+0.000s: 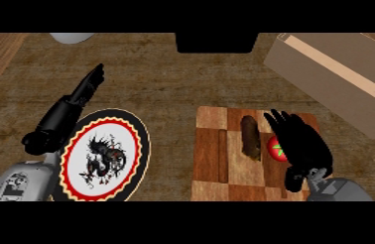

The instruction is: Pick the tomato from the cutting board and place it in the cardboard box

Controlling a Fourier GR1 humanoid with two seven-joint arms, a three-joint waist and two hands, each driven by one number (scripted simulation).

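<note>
- Brown, wood-grained desk (168, 89) fills the head view and carries everything in it.
- Checkered wooden cutting board (216, 153) lies at lower right of centre. On it are a dark brown oblong vegetable (251, 137) and, just to its right, the round red tomato with a green star-shaped stem (276, 149).
- Black right hand (307, 149) comes in from the lower right on its grey forearm (341, 191). It hangs over the board's right part, palm down, and its edge hides the tomato's right side.
- Its fingers (282, 121) are spread and reach up and to the left past the tomato, and the thumb hangs lower, near the board's bottom edge. They are not closed round the tomato, which sits on the board.
- Tan cardboard box (322, 74) stands at upper right, well apart from the tomato.
- Black left hand (62, 114) rests at the left, with straight fingers (93, 79) pressed together and pointing up and to the right. It holds nothing.
- Just below that hand lies a round white plate with a red, yellow and black toothed rim (135, 139) and a dark dragon figure in its middle.
</note>
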